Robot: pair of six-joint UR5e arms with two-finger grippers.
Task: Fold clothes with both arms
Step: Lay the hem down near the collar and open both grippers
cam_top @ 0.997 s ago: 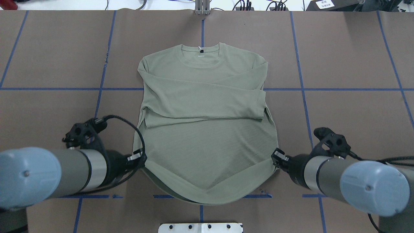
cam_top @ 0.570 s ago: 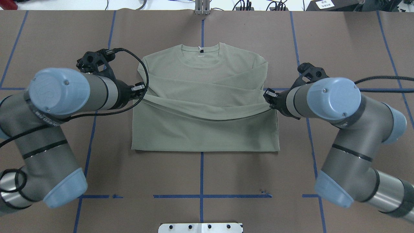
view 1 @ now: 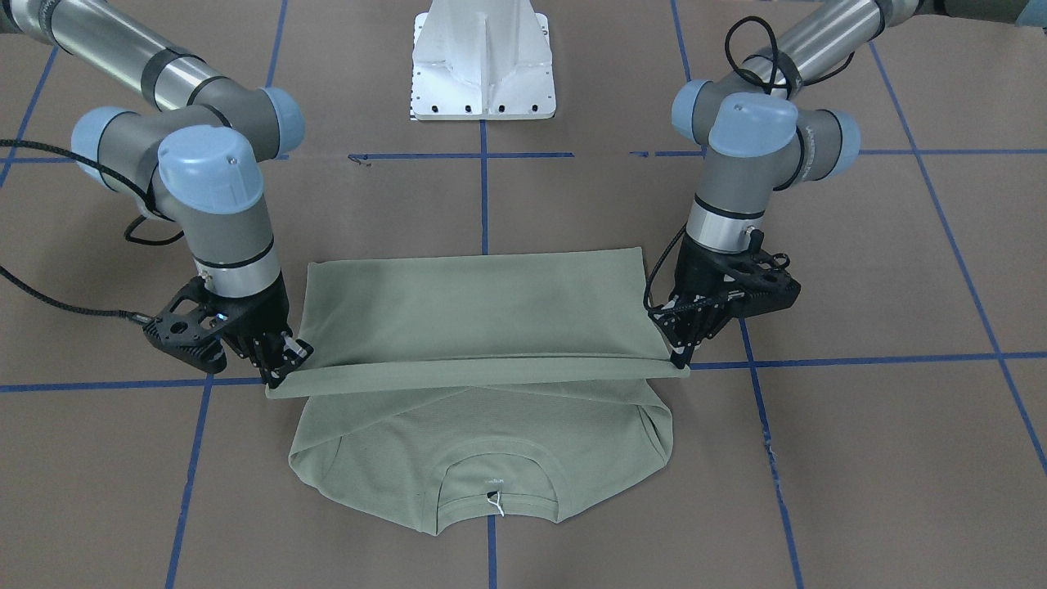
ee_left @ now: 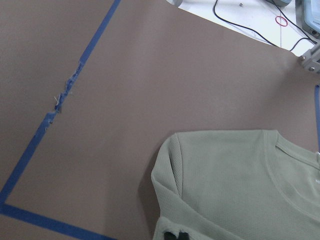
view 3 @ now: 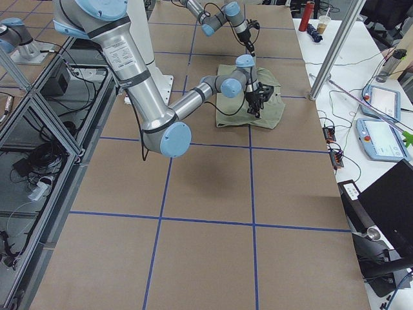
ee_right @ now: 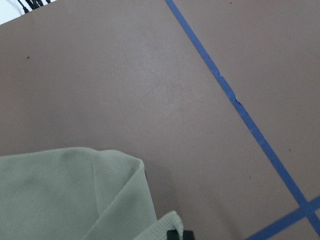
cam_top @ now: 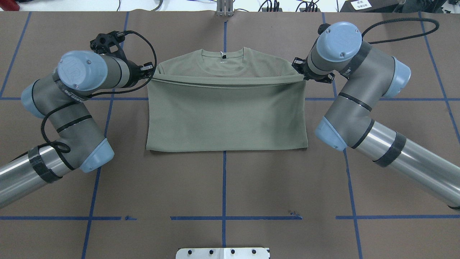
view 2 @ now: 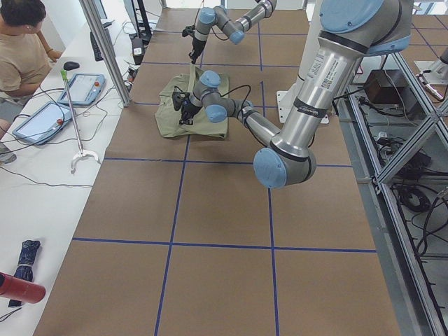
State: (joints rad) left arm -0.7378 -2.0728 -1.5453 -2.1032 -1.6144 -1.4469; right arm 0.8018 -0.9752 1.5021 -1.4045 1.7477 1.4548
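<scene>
Near ribbed collar (cam_top: 233,53), L gripper (cam_top: 151,74) & R gripper (cam_top: 301,74) pinch taut hem of knit shirt (cam_top: 226,118)

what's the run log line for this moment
shirt: hem folded over body, taut short of neckline | left tool: shut on hem corner | right tool: shut on hem corner

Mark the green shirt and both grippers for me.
Sage-green long-sleeved knit shirt (cam_top: 226,115): overhead view, middle of the folded-over panel.
Black two-finger left gripper (cam_top: 150,73): overhead view, fingertips at the hem corner.
Black two-finger right gripper (cam_top: 301,73): overhead view, fingertips at the hem corner.
</scene>
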